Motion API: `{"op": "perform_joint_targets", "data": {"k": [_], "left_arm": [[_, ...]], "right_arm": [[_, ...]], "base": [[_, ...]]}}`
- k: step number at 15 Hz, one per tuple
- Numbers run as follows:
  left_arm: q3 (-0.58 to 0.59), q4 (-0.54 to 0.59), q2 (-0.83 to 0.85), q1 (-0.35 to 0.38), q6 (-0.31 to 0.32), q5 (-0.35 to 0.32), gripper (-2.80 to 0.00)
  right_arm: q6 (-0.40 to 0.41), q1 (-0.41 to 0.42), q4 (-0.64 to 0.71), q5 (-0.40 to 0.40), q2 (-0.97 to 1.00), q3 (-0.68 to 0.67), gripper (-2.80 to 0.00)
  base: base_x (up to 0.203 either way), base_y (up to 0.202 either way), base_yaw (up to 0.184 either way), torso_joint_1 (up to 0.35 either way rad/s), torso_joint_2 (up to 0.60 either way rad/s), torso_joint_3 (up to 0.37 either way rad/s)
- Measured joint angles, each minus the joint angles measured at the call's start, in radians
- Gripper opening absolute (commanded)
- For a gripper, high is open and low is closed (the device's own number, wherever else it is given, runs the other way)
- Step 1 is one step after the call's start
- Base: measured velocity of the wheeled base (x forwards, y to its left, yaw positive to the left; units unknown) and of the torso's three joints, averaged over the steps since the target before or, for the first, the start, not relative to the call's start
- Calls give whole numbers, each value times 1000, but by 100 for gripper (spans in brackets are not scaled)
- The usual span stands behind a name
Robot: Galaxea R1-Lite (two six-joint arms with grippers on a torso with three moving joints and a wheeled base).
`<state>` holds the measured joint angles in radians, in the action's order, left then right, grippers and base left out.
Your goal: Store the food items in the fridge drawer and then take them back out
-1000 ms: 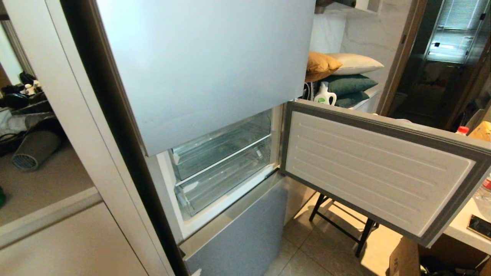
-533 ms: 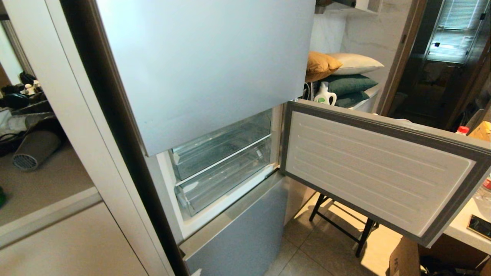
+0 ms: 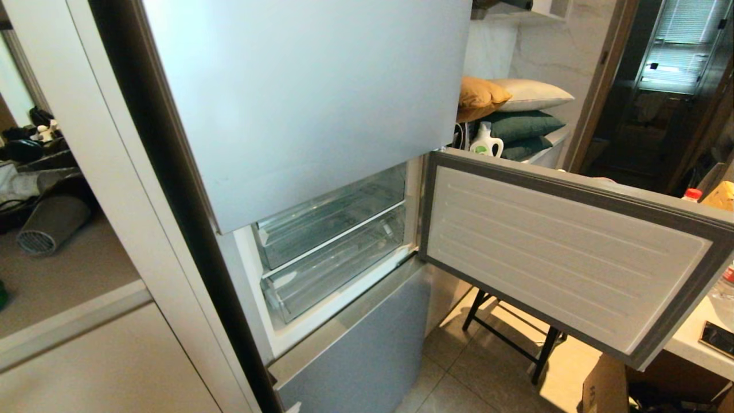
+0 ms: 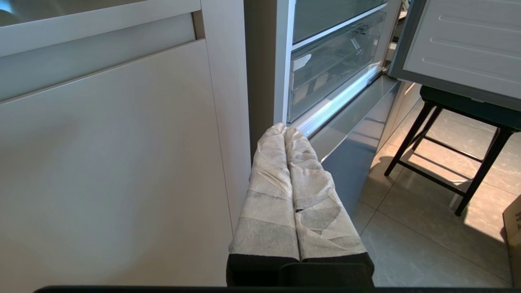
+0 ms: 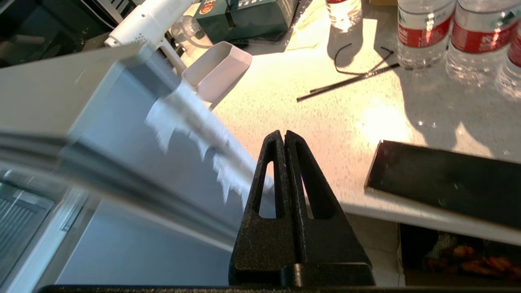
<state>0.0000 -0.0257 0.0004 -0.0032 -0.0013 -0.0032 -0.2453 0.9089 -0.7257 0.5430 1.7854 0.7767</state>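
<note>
The right gripper (image 5: 284,136), rough black triangular fingers pressed together on nothing, hangs over a speckled pale counter (image 5: 325,118). The left gripper (image 4: 285,132), cloth-wrapped, also closed and empty, faces the clear plastic fridge drawer (image 4: 333,65), pushed in

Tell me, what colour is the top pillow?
Mustard yellow pillow, clearest in the head view.

The left gripper (image 4: 286,130) is wrapped in wrinkled white tape over a black base. The right gripper (image 5: 283,136) is made of rough black plastic, with a long hole cut in each finger.
</note>
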Motion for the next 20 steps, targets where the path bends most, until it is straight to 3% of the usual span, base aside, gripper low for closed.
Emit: {"op": "perform_joint_targets", "data": {"k": [13, 20], "left_arm": [[0, 0, 0, 0, 0, 0, -280], [0, 0, 0, 0, 0, 0, -280]], "right_arm": [[-14, -69, 0, 1, 255, 282, -280], [-10, -139, 0, 4, 249, 238, -280]], "base": [[0, 0, 0, 0, 0, 0], [0, 0, 0, 0, 0, 0]]}}
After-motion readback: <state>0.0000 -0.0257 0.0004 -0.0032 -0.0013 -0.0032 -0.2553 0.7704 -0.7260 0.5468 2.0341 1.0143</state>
